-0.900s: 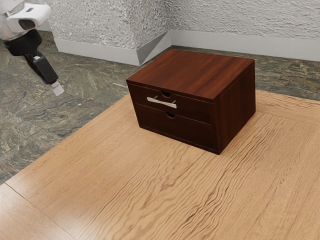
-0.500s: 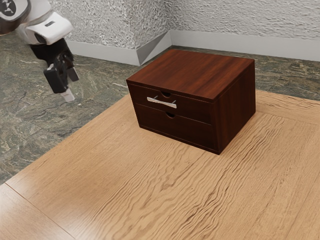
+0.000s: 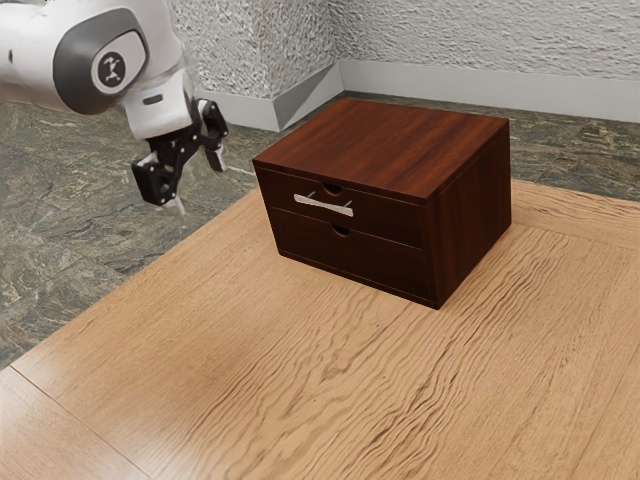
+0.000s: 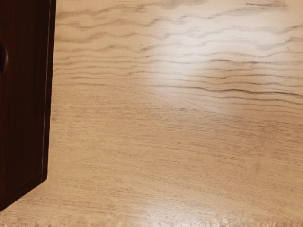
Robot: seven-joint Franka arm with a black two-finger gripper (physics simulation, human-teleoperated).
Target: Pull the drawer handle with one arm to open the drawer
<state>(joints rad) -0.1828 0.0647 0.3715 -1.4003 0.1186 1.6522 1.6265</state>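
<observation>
Silver bar handle sits on upper drawer of dark red-brown wooden two-drawer cabinet. Both drawer fronts are flush, shut. Cabinet stands on light wooden table by its far corner, where the edge on the exterior view's left meets the far edge. Black two-finger gripper hovers over that edge, fingers spread, gripping nothing, well apart from the handle and level with it. White arm comes in over grey-green stone floor. Wrist view: cabinet front beside bare table.
</observation>
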